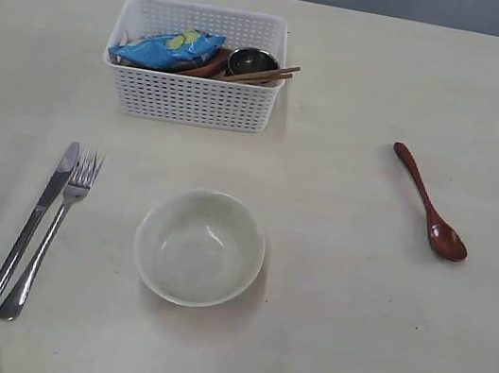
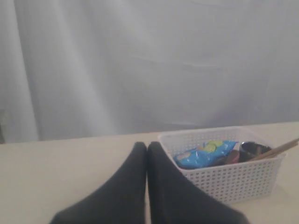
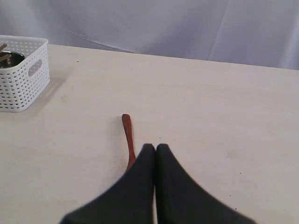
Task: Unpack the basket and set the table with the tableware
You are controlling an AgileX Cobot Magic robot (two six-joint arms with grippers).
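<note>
One white basket (image 1: 192, 100) is sitting on the table (image 1: 349, 337), and everything else is being placed from it. Inside the basket four kinds of thing are showing: one blue chip bag (image 1: 167, 48) is lying across its left half, one reddish-brown plate (image 1: 207, 67) is peeking out from under the bag, one steel cup (image 1: 251, 60) is standing in its right half, and one pair of wooden chopsticks (image 1: 266, 74) is leaning out over the basket's right rim.

Four pieces are lying on the table outside the basket. In the exterior view, one pale bowl (image 1: 199, 247) is sitting upright and empty straight in front of the basket, well apart from it. One knife (image 1: 33, 222) and one fork (image 1: 51, 240) are lying side by side, almost touching, in front of the basket and off past its left end. One dark red spoon (image 1: 427, 202) is lying well to the right of the basket, its handle end nearer the basket.

The left gripper (image 2: 147, 145) is pointing toward the basket from well in front of it, its two fingers pressed together and gripping nothing. The right gripper (image 3: 155, 147) is hanging far to the right of the basket, in front of the spoon and to its right, with its jaws fully closed and empty.
</note>
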